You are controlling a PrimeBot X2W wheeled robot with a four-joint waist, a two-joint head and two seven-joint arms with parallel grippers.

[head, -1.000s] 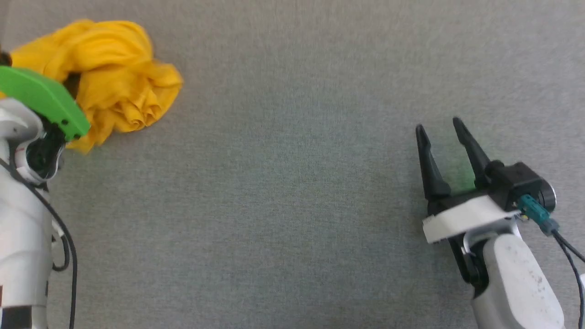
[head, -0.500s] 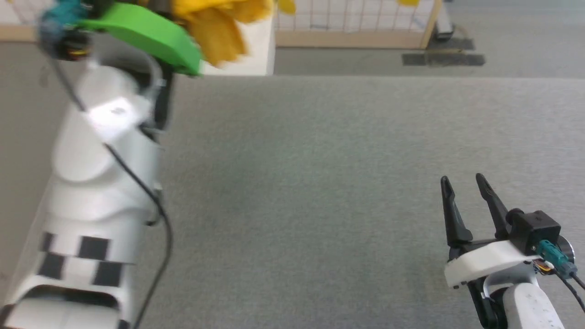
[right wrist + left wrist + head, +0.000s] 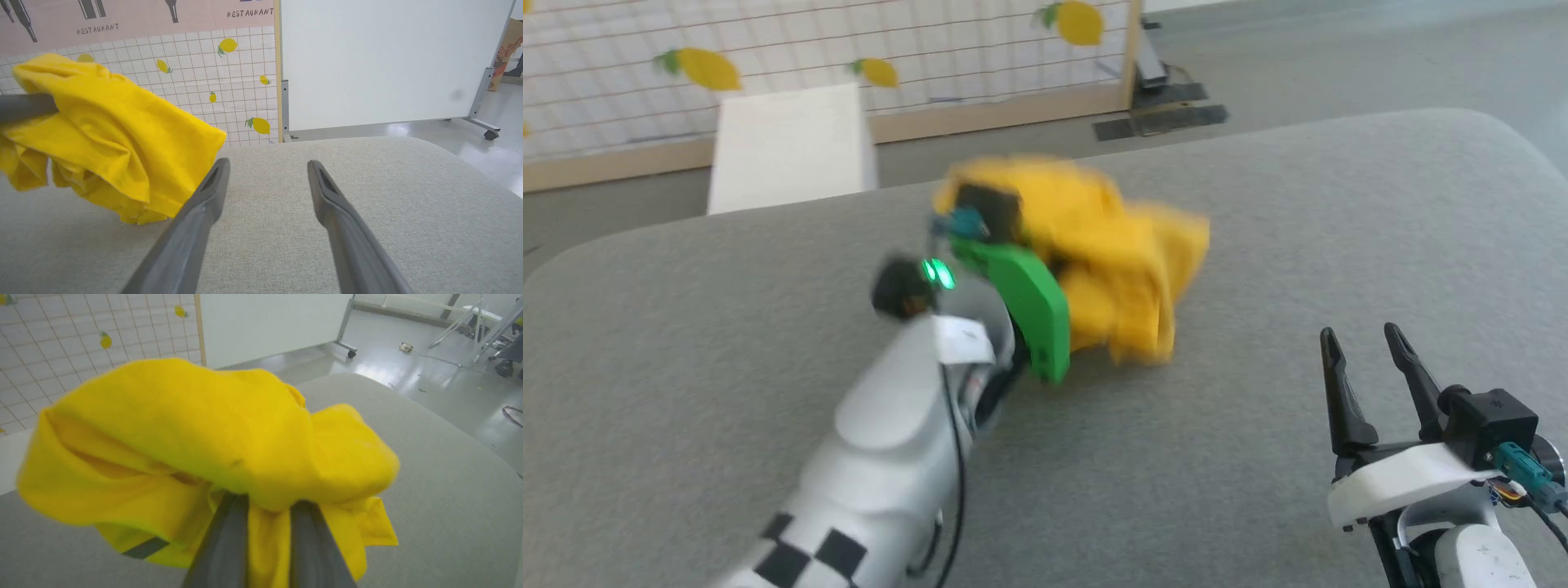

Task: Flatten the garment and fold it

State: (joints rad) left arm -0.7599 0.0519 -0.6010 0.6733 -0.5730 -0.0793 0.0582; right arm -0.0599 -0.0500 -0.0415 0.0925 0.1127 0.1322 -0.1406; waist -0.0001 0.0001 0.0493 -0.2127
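The garment (image 3: 1119, 261) is a crumpled mustard-yellow bundle held over the middle of the grey padded table (image 3: 686, 343). My left gripper (image 3: 269, 502) is shut on the garment (image 3: 204, 428), and the cloth drapes over both fingertips and hides them. In the right wrist view the garment (image 3: 110, 134) hangs at the left with its lowest folds close to the surface; I cannot tell if they touch. One left finger (image 3: 24, 108) enters there from the left edge. My right gripper (image 3: 1368, 343) stands open at the lower right, nothing between its fingers (image 3: 204, 200).
A white box (image 3: 788, 147) stands just beyond the table's far edge. Behind it is a gridded wall panel with lemon prints (image 3: 768, 49). A white board on wheels (image 3: 388, 61) stands past the far right. The table's right corner (image 3: 1503, 139) is rounded.
The head camera has swung upward. My left arm has lifted the garment from the table's left side and carried it to the middle. The right gripper stays open.
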